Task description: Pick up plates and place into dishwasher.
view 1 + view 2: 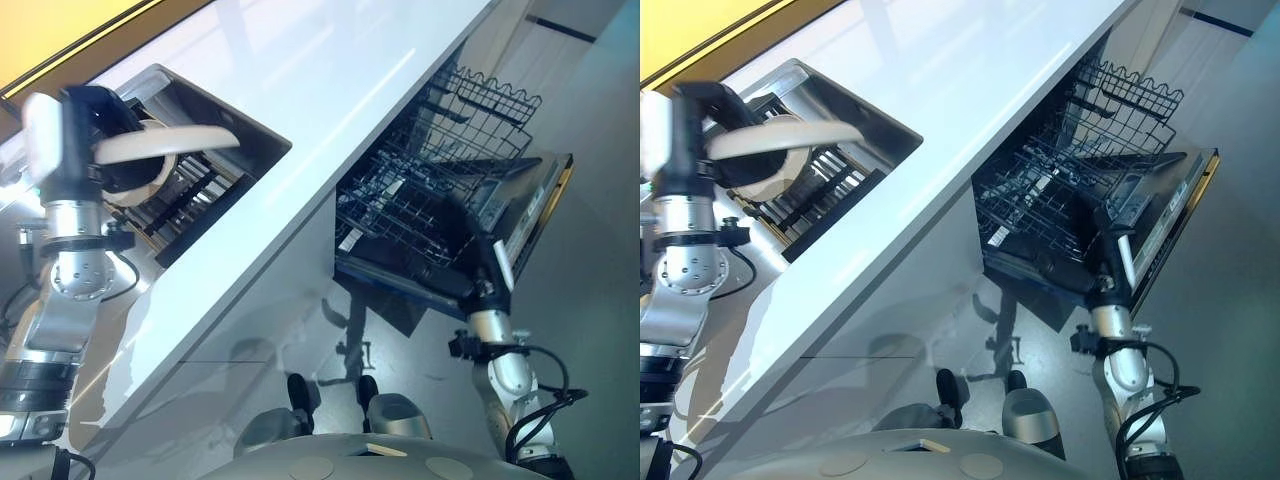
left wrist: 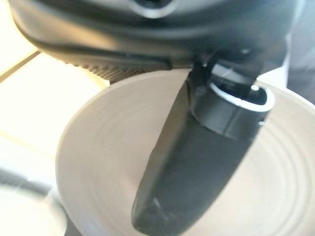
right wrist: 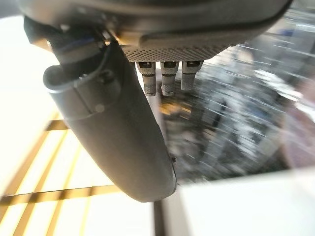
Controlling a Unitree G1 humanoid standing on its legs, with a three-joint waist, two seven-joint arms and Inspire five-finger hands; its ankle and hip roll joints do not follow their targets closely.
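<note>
Two silver-grey jointed arms end in dark hands: the left hand [image 1: 100, 140] at upper left, the right hand [image 1: 470, 255] at lower right, its thumb [image 3: 113, 128] smooth and black.

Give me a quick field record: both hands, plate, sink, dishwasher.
left hand: over the sink, thumb pressed on the plate, holding it
plate: white, lifted, tilted steeply
sink: dark rack inside, another white plate standing in it
right hand: at the dishwasher rack, state unclear
dishwasher: door open, lower rack pulled out, no plates seen in it
</note>
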